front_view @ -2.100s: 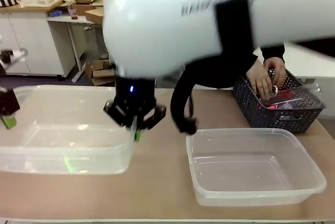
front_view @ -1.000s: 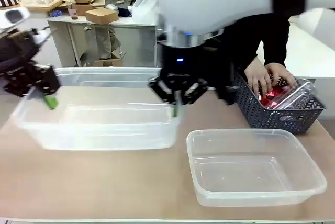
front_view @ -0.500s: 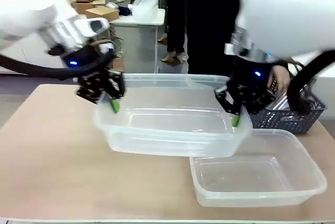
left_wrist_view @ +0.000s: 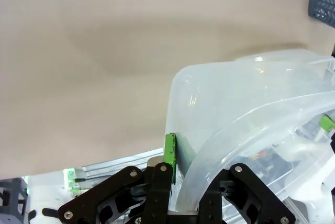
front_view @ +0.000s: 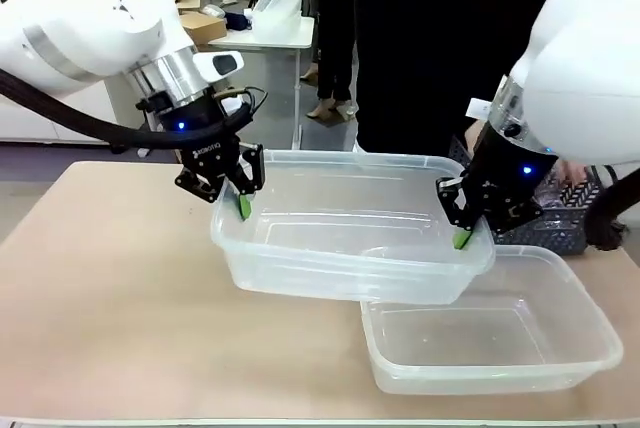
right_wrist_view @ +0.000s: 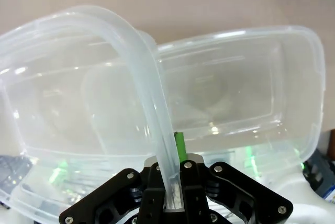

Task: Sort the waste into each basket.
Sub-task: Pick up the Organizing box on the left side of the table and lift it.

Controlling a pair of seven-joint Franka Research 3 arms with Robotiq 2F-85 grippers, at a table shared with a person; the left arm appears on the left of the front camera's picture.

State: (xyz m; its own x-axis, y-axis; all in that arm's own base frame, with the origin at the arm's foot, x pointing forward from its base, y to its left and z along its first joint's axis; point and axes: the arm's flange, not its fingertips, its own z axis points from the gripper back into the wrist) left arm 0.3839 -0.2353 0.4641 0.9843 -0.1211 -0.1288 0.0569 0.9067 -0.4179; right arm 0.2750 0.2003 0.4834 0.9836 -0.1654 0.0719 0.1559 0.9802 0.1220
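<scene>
A wide clear plastic tub (front_view: pixel 340 248) hangs above the table, carried by both arms. My left gripper (front_view: pixel 243 203) is shut on the rim at its left end, seen close up in the left wrist view, where the gripper (left_wrist_view: pixel 178 161) pinches the tub's rim (left_wrist_view: pixel 251 88). My right gripper (front_view: pixel 462 236) is shut on the right end; in the right wrist view the gripper (right_wrist_view: pixel 170 153) clamps the curved rim (right_wrist_view: pixel 149 77). The dark lattice basket (front_view: pixel 560 233) stands at the far right, mostly behind my right arm. The waste is hidden.
A second wide clear tub (front_view: pixel 600 333) sits on the table at the front right, its left far corner under the carried tub. A person in dark clothes stands across the table with a hand (front_view: pixel 578 173) at the basket. The table's left half is bare.
Both arms have carried the clear tub from the table's left to the right, and it now overlaps the second tub's corner. Both grips have held.
</scene>
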